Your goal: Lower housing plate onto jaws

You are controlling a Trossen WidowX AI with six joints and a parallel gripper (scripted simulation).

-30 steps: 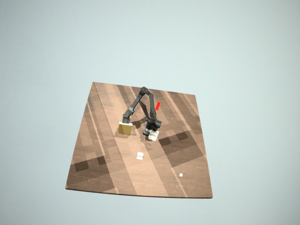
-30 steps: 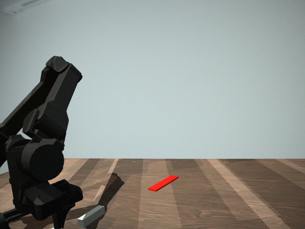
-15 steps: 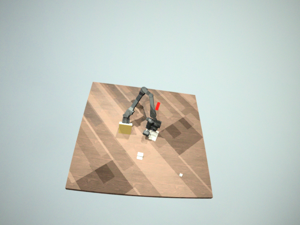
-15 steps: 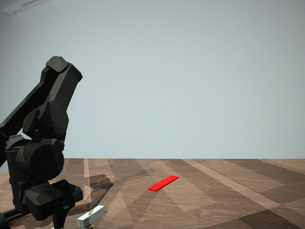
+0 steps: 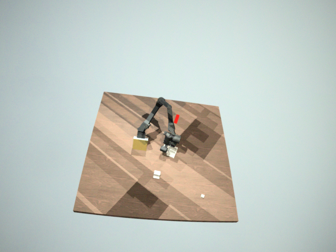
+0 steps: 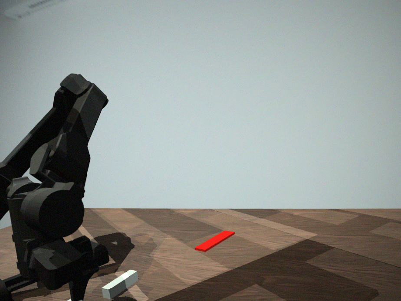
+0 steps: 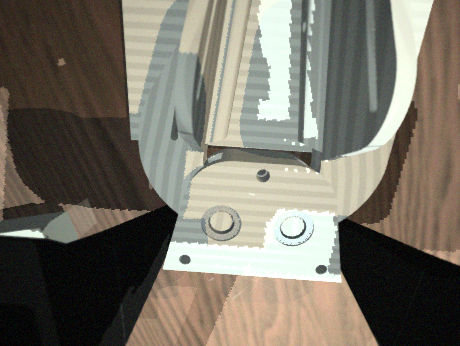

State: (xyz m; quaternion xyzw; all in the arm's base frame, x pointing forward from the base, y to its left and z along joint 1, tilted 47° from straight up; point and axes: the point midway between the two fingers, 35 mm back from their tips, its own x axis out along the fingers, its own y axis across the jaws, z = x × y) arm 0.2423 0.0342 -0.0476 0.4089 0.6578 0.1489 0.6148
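The pale housing plate lies across the near end of the pale assembly. Two round pin ends show in its holes. It looks about level, but any gap under it is hidden. The left jaw and right jaw run away from the plate on either side of a central channel. My gripper is shut on the plate, one black finger at each side edge. In the top view the assembly shows partly below my hand. The jaw stubs are hidden under the plate.
A red strip lies behind my hand. A pale bar is beside a finger in the exterior view. A white grooved block and a small white cube lie toward the front of the wooden table.
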